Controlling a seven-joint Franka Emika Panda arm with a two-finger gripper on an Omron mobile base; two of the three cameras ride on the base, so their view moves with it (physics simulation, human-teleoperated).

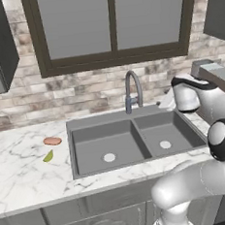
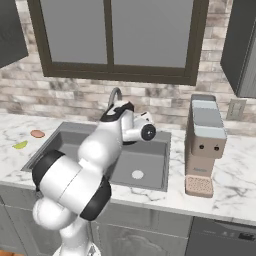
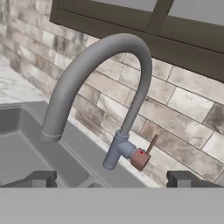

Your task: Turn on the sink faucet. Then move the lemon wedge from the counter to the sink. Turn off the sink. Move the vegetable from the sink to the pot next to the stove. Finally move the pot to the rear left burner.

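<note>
While we search every surface for brands, labels or lettering, we find no writing we can read. Our claw (image 3: 112,180) hangs open with its two dark tips spread wide, facing the sink faucet (image 3: 98,94), whose reddish lever (image 3: 142,156) juts from its base beside the brick wall (image 3: 188,105). The lemon wedge (image 1: 48,156) lies on the marble tabletop (image 1: 22,167) left of the sink (image 1: 131,139), just beside a flat orange-brown oval (image 1: 52,140).
</note>
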